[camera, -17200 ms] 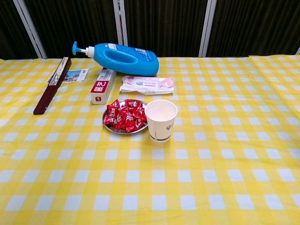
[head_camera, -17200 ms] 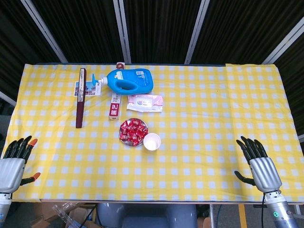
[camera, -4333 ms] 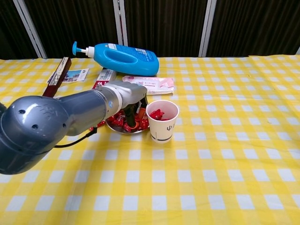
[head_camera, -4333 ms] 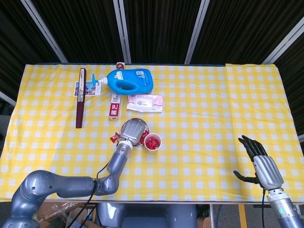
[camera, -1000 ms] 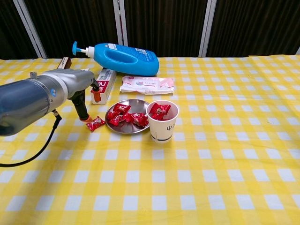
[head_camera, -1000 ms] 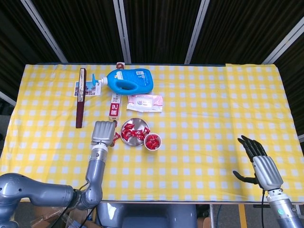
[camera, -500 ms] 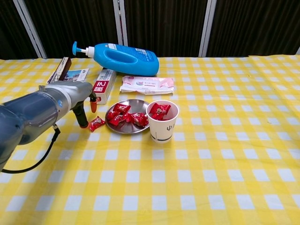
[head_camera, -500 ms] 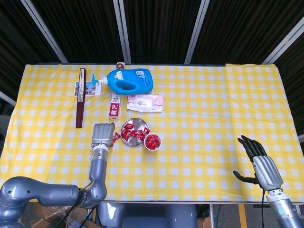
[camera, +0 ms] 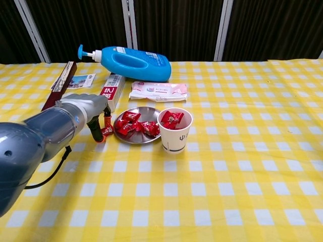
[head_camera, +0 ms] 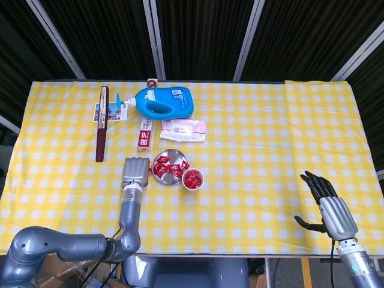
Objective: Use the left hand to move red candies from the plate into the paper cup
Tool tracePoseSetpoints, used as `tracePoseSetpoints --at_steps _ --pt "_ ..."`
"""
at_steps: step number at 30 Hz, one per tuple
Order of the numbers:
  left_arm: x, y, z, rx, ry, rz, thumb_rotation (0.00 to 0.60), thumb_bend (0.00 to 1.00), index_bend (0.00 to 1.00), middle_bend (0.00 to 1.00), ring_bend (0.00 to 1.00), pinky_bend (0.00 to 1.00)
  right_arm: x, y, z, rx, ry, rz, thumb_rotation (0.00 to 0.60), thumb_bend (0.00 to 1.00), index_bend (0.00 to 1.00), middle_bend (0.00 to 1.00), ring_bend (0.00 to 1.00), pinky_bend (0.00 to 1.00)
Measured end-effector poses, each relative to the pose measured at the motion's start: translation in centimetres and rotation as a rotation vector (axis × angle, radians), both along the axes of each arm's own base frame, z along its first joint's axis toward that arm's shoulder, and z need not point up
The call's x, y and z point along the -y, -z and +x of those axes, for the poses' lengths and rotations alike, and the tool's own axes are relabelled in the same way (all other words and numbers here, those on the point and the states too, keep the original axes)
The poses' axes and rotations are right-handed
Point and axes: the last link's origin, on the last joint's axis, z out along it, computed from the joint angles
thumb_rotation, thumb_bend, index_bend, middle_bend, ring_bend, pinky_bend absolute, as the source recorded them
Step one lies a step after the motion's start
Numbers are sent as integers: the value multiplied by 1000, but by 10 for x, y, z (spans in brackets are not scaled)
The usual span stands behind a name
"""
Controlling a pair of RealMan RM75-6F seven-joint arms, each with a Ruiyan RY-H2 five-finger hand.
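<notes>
Red candies [camera: 133,126] lie in the small metal plate [camera: 146,109] beside the white paper cup [camera: 174,137], which holds several red candies [camera: 172,118]. One stray red candy [camera: 107,130] lies on the cloth just left of the plate. My left hand [camera: 93,117] hangs over it, a dark finger [camera: 96,132] at its left side and an orange fingertip just above it; the candy rests on the cloth. In the head view the left hand [head_camera: 135,171] covers that candy, left of the plate [head_camera: 171,153] and the cup [head_camera: 200,178]. My right hand [head_camera: 329,207] hovers spread above the front right edge.
Behind the plate lie a blue detergent bottle [camera: 132,57], a red-and-white toothpaste box [camera: 112,91] and a pink wipes pack [camera: 159,91]. A long dark box [camera: 58,91] and a leaflet sit at the back left. Yellow checked cloth covers the table.
My left hand has moved right, from beside the stray candy to directly over it, its fingers now at the candy. The right hand has not moved.
</notes>
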Motion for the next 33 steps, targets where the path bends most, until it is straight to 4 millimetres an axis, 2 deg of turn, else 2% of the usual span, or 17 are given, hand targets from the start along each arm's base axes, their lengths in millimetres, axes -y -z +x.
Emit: tracePoseSetpoints --at_steps 7,13,18,22,25,28,33 --pt "1 -8 3 24 26 16 600 430 519 1000 1000 1000 0 0 0 1 0 0 600 277 0 0 0 0" --pt "6 -30 9 53 71 22 600 431 530 1000 1000 1000 0 0 0 2 0 2 600 277 0 0 0 0" --pt "7 -51 25 100 128 37 600 428 525 1000 1000 1000 0 0 1 0 0 1 600 277 0 0 0 0" --pt "7 -61 49 166 206 45 600 398 515 994 1000 1000 0 0 1 1 1 0 600 277 0 0 0 0" --pt "8 -57 63 182 258 17 600 392 514 992 1000 1000 0 0 0 3 1 -3 600 277 0 0 0 0" --pt "11 -44 75 165 313 -17 600 392 514 991 1000 1000 0 -1 0 5 4 -3 600 277 0 0 0 0" --pt "14 -28 87 128 364 -51 600 392 514 990 1000 1000 0 -1 0 8 4 -3 600 278 0 0 0 0"
